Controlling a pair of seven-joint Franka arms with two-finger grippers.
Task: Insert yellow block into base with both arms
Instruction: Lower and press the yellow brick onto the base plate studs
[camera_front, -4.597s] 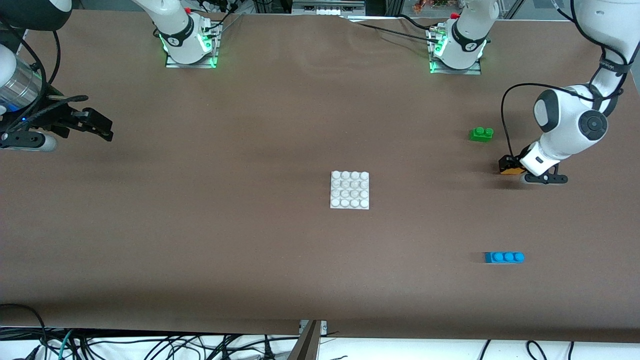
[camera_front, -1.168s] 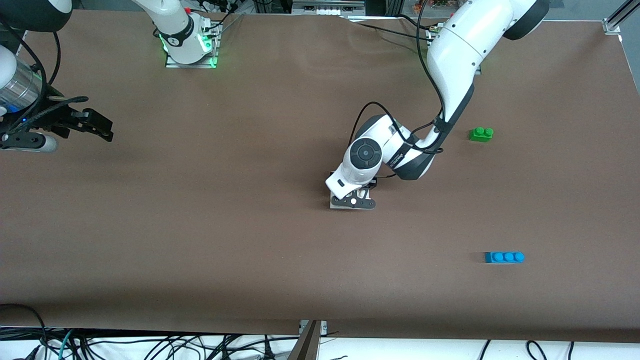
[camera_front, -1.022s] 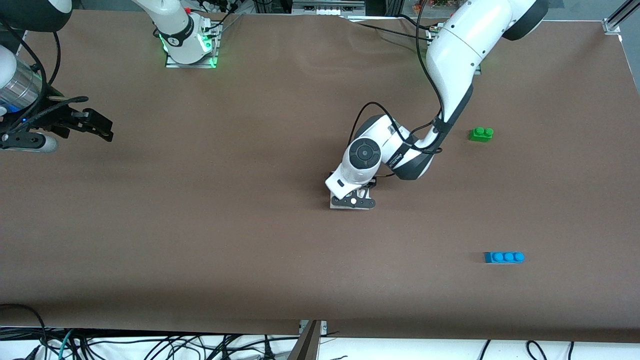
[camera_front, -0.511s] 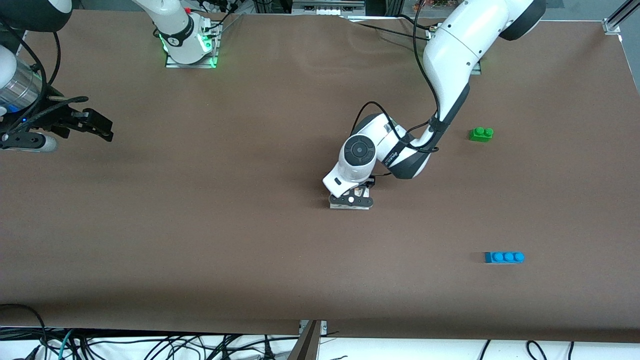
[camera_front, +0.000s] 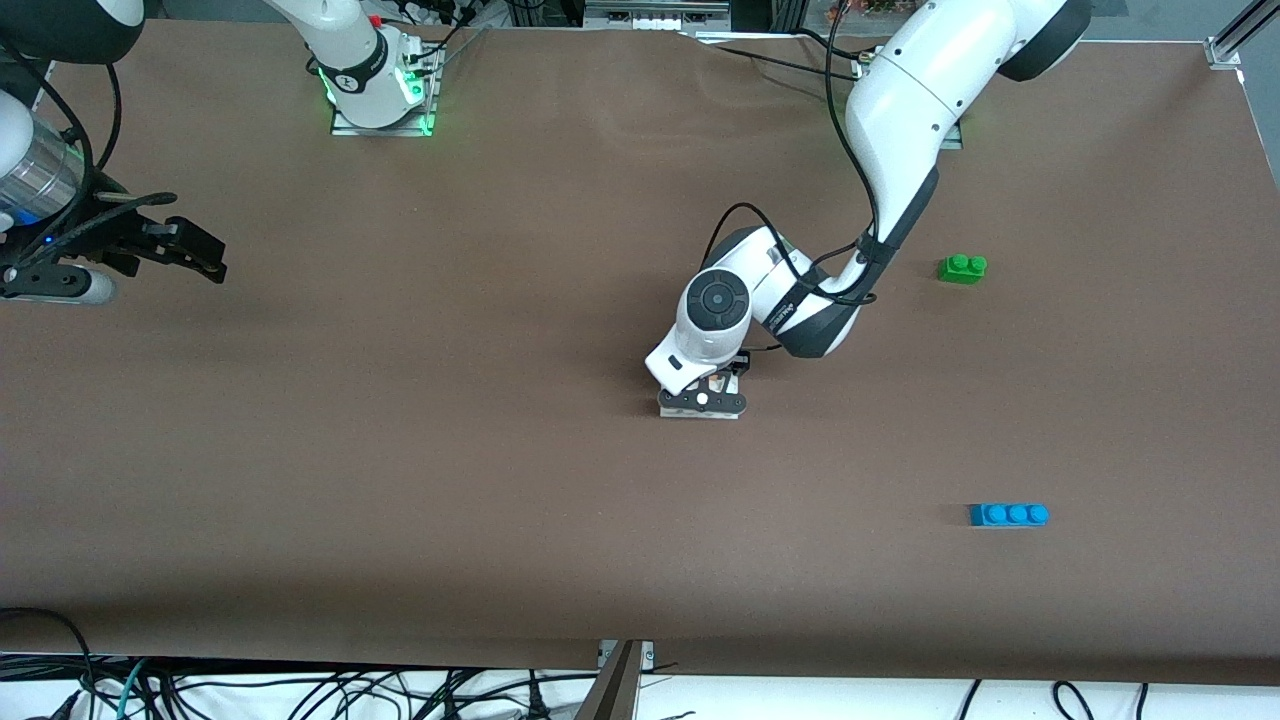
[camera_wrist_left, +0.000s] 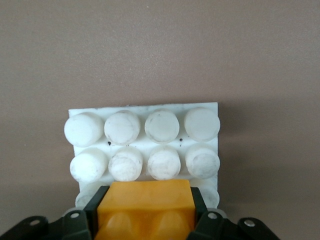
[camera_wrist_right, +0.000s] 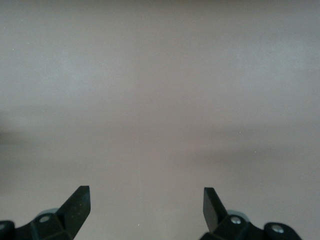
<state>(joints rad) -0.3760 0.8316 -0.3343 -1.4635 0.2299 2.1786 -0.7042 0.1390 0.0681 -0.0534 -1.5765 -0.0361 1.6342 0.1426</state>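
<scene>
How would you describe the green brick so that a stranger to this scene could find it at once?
Start at the white studded base in the middle of the brown table. Toward the left arm's end, farther from the front camera, sits the green brick. It has two studs; the blue brick, nearer the camera, has three.

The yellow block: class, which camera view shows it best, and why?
The left wrist view: the yellow block fills the foreground between the left gripper's fingers, low over the base. In the front view the left arm hides the block. The right wrist view shows only bare table.
</scene>
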